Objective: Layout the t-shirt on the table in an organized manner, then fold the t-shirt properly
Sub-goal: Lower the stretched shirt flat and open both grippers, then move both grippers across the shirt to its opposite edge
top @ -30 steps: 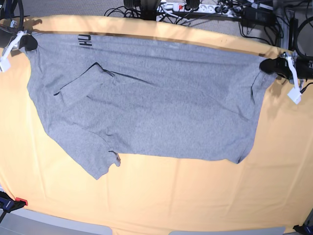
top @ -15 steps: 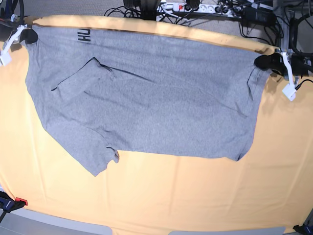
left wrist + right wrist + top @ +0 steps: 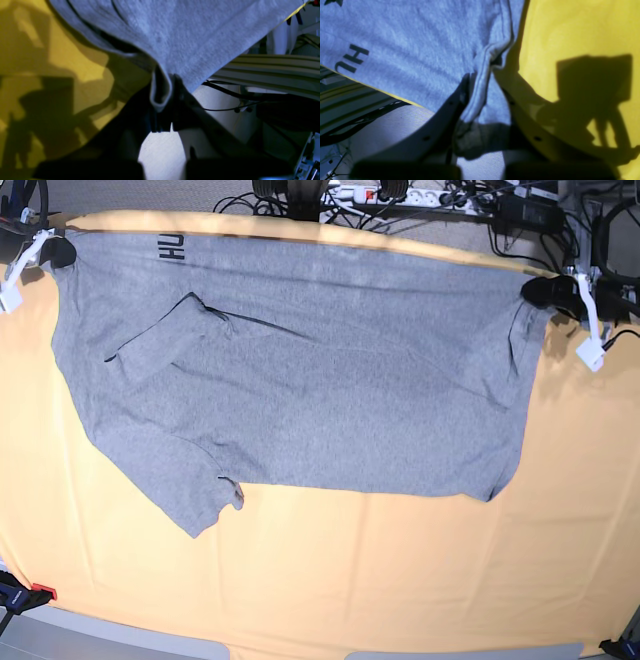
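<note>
You see the t-shirt stretched wide across the far part of the table, with its upper edge reaching the table's far border and one sleeve folded over the body. Your left gripper is closed on the shirt's corner at the base view's right, and your right gripper is pinching the opposite corner at that view's left, near the black letters.

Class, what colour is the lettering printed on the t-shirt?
Black lettering on the heather-grey t-shirt; the right wrist view shows it best.
</note>
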{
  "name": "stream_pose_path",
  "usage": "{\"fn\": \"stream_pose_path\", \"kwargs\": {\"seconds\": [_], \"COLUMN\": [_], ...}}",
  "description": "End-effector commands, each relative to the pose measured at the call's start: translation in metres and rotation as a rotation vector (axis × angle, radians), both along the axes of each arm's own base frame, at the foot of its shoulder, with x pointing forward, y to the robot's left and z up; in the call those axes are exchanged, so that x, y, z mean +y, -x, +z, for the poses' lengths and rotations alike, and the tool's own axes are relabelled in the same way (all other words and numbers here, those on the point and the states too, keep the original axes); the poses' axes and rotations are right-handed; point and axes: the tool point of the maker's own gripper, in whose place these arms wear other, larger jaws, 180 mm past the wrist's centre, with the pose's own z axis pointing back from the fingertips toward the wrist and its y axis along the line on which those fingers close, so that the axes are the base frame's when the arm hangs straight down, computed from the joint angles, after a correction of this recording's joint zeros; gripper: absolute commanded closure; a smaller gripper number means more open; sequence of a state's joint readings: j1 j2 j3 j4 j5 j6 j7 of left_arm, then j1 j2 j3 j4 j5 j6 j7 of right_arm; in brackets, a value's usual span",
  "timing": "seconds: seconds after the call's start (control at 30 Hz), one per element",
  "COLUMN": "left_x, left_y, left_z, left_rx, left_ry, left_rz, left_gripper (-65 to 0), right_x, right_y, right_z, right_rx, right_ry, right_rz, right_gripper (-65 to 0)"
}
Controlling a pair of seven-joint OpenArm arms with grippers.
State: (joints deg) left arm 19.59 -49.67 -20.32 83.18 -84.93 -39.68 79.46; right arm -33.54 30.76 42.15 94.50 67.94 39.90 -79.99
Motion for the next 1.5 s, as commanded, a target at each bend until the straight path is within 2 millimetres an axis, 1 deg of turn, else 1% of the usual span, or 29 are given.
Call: {"fn": "stream_pose_path", "kwargs": {"seconds": [0.0, 0.1, 0.4, 0.43, 0.53, 0.57, 0.6, 0.63, 0.67, 0.73, 0.83, 0.97, 1.0, 1.07, 1.13, 1.2, 1.3, 1.37, 1.47], "left_x": [0.009, 0.009, 0.009, 0.009, 0.009, 0.010, 0.010, 0.011, 0.012, 0.014, 0.023, 0.039, 0.043, 0.053, 0.062, 0.064, 0.055, 0.048, 0.046], "left_y": [-0.002, 0.000, 0.000, -0.001, -0.006, -0.010, -0.015, -0.021, -0.026, -0.038, -0.057, -0.090, -0.098, -0.121, -0.141, -0.154, -0.172, -0.185, -0.206], "left_z": [0.007, 0.006, 0.006, 0.006, 0.009, 0.011, 0.014, 0.017, 0.020, 0.029, 0.047, 0.087, 0.097, 0.117, 0.128, 0.127, 0.117, 0.107, 0.088], "left_rx": [-0.009, -0.002, -0.002, -0.004, -0.021, -0.031, -0.039, -0.049, -0.060, -0.101, -0.181, -0.364, -0.406, -0.530, -0.611, -0.647, -0.668, -0.657, -0.620], "left_ry": [-0.034, -0.034, -0.034, -0.035, -0.035, -0.038, -0.038, -0.038, -0.039, -0.041, -0.049, -0.051, -0.045, -0.054, -0.050, -0.034, 0.025, 0.053, 0.071], "left_rz": [-0.018, -0.018, -0.017, -0.017, -0.017, -0.017, -0.007, 0.006, 0.018, 0.029, 0.060, 0.114, 0.136, 0.220, 0.322, 0.395, 0.451, 0.475, 0.528], "left_gripper": [0.0, 0.0, 0.0, -1.4, -22.1, -28.6, -33.7, -36.9, -38.1, -38.1, -38.2, -38.1, -38.1, -38.2, -38.2, -38.2, -38.2, -38.2, -38.2], "right_x": [-0.010, -0.010, -0.008, -0.007, -0.003, -0.002, -0.001, 0.000, 0.000, 0.001, -0.003, -0.010, -0.012, -0.016, -0.017, -0.017, -0.017, -0.017, -0.017], "right_y": [0.000, 0.004, 0.003, 0.002, -0.002, -0.004, -0.008, -0.011, -0.015, -0.024, -0.038, -0.054, -0.055, -0.055, -0.055, -0.055, -0.055, -0.055, -0.055], "right_z": [0.006, 0.005, 0.006, 0.007, 0.010, 0.012, 0.016, 0.020, 0.026, 0.040, 0.070, 0.113, 0.120, 0.128, 0.129, 0.129, 0.129, 0.129, 0.129], "right_rx": [0.003, 0.014, 0.008, 0.004, -0.019, -0.028, -0.041, -0.056, -0.074, -0.126, -0.234, -0.390, -0.411, -0.437, -0.439, -0.439, -0.440, -0.439, -0.439], "right_ry": [0.041, 0.041, 0.034, 0.028, -0.002, -0.010, -0.015, -0.021, -0.017, -0.008, 0.029, 0.060, 0.073, 0.086, 0.090, 0.088, 0.087, 0.087, 0.088], "right_rz": [0.017, 0.017, 0.017, 0.017, 0.016, 0.019, 0.028, 0.036, 0.045, 0.060, 0.063, 0.046, 0.043, 0.033, 0.029, 0.027, 0.027, 0.027, 0.027], "right_gripper": [0.0, 0.0, 0.0, -4.6, -24.1, -28.2, -30.2, -30.4, -30.4, -30.4, -30.4, -30.4, -30.4, -30.4, -30.4, -30.4, -30.4, -30.4, -30.4]}}
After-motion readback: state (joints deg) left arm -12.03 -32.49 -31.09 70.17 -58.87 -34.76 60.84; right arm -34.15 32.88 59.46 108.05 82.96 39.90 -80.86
